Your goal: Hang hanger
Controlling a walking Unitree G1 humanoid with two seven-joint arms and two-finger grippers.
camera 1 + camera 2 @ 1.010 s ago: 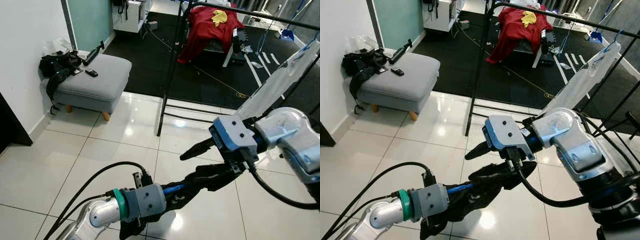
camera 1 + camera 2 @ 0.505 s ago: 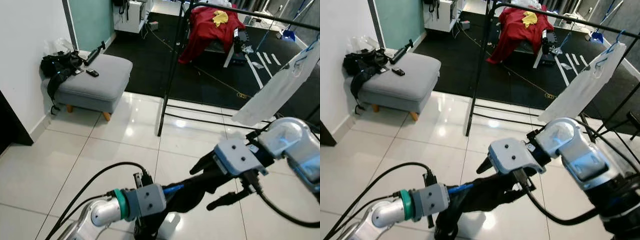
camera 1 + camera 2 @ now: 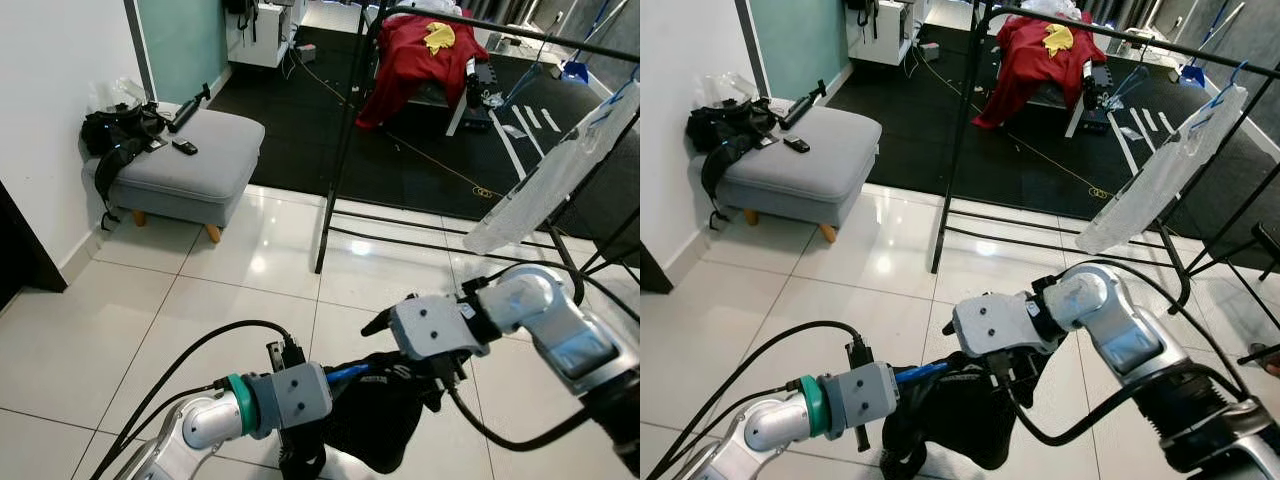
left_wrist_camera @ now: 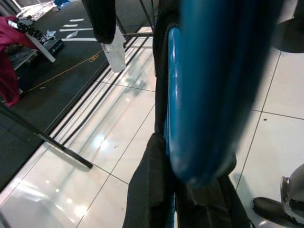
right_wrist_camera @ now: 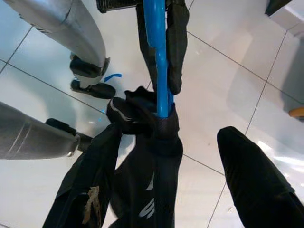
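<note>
A blue hanger [image 3: 352, 374] carries a bunched black garment [image 3: 385, 425] low over the white tiles. My left gripper [image 3: 335, 388] is shut on the hanger, its fingers clear of the cloth. Just above the garment hovers my right gripper [image 3: 405, 350], open; one fingertip [image 3: 375, 323] points left and the other is hidden by the cloth. In the right wrist view the hanger [image 5: 156, 57] runs down into the garment [image 5: 142, 180], with one finger [image 5: 251, 185] well to the side of it. The black clothes rack [image 3: 345, 140] stands ahead, its top bar [image 3: 500, 22] running right.
A pale plastic-covered garment [image 3: 560, 170] hangs from the rack's right end. A red garment [image 3: 415, 55] lies over a chair behind the rack. At the left wall, a grey ottoman [image 3: 185, 155] holds a black bag [image 3: 120, 135]. A black cable [image 3: 200, 350] loops by my left arm.
My right gripper has come down and to the left, from above the hanger to just over the garment. The black garment now hangs lower in a bigger bunch.
</note>
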